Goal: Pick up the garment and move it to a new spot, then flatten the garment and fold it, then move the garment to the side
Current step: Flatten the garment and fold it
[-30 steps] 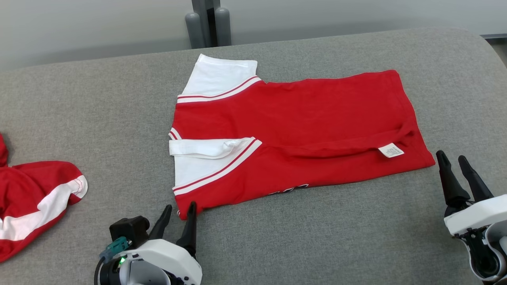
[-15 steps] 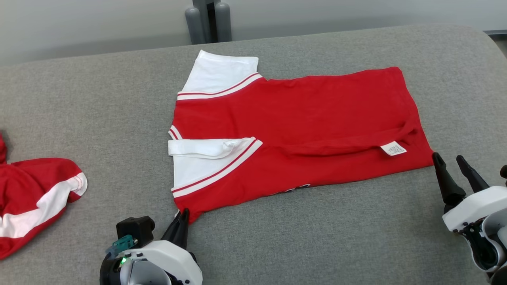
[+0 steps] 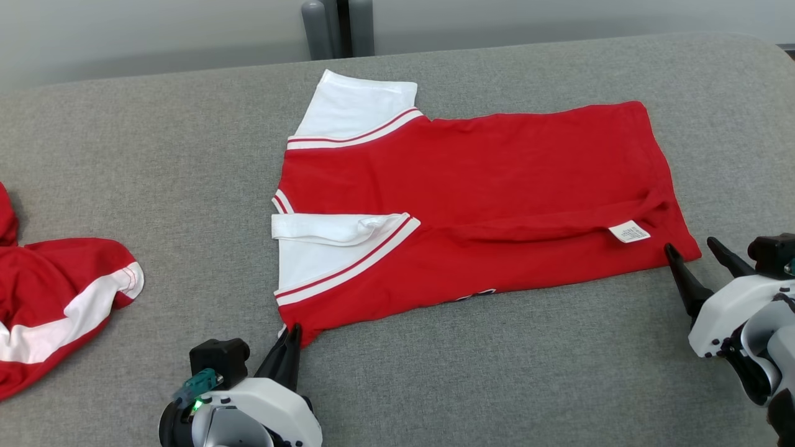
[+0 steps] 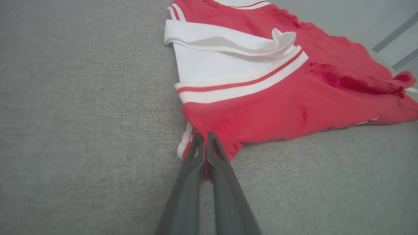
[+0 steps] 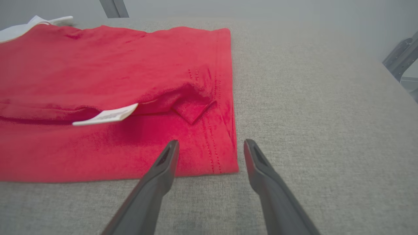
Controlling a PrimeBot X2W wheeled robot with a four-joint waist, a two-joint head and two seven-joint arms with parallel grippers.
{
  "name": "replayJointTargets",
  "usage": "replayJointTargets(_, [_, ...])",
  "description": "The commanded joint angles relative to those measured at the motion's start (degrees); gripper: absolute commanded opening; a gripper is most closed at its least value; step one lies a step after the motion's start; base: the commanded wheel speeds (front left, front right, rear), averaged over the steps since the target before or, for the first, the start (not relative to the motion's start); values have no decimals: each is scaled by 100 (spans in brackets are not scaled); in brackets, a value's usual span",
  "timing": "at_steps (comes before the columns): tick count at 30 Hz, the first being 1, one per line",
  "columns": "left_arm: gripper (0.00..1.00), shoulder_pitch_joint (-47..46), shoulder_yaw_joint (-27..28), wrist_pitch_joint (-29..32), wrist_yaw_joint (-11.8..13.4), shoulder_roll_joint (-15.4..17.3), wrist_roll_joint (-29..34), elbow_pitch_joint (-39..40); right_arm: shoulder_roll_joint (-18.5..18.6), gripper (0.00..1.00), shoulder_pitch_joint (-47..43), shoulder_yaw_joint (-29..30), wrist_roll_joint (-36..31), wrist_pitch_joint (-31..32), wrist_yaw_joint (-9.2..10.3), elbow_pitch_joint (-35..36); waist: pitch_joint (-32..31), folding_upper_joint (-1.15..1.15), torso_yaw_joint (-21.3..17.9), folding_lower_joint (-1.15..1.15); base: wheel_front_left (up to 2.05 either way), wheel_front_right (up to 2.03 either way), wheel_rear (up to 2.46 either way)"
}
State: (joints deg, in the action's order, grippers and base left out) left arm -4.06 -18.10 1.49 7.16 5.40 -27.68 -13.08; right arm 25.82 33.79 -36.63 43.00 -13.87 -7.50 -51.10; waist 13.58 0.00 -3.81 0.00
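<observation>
Left claw (image 3: 290, 334) is clenched on the near shoulder corner of the half-folded red jersey shirt with white striped sleeves (image 3: 484, 180), lying mid-way on the grey fabric table (image 3: 155, 180), and the right claw (image 3: 689, 245) gapes around the near hem corner, presumably so both corners lift together.

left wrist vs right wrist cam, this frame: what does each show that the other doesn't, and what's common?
Left wrist: left gripper, jaws shut on the red shirt at its near shoulder corner; the near white sleeve with its red stripe.
Right wrist: right gripper, jaws open astride the hem corner; white care label.
Both: the red shirt lying on the grey padded surface.
</observation>
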Motion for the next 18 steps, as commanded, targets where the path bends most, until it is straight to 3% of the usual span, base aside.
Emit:
replayJointTargets(1, [0, -43, -12, -3, 42, 47, 53, 15, -23, 100, 122, -35, -5, 5, 2, -127, 10, 0, 10, 0, 0, 0, 0])
replayJointTargets(3, [0, -75, -34, 8, 47, 55, 64, 16, -92, 98, 208, -70, 65, 40, 2, -296, 24, 0, 26, 0, 0, 0, 0])
replayJointTargets(4, [0, -90, -49, 11, 48, 58, 74, 16, -111, 91, 246, -88, 111, 61, 2, -365, 31, 0, 35, 0, 0, 0, 0])
replayJointTargets(5, [0, -103, -59, 9, 52, 58, 87, 16, -130, 75, 276, -110, 159, 80, 2, -433, 36, 0, 46, 0, 0, 0, 0])
replayJointTargets(7, [0, -118, -79, 5, 56, 59, 100, 20, -159, 53, 308, -140, 280, 119, 2, -524, 49, 0, 70, 0, 0, 0, 0])
replayJointTargets(9, [0, -121, -88, -10, 57, 61, 108, 24, -192, 45, 335, -178, 411, 157, 2, -592, 60, 0, 87, 0, 0, 0, 0])
replayJointTargets(11, [0, -119, -98, -26, 63, 63, 102, 24, -185, 30, 337, -234, 495, 139, 2, -640, 66, 0, 93, 0, 0, 0, 0])
replayJointTargets(13, [0, -114, -105, -45, 66, 67, 96, 16, -172, 0, 306, -284, 601, 118, 2, -664, 64, 0, 93, 0, 0, 0, 0])
replayJointTargets(18, [0, -16, -127, -164, 19, 112, 109, 112, -48, 0, 131, -300, 851, -19, 2, -558, -20, 0, 87, 0, 0, 0, 0])
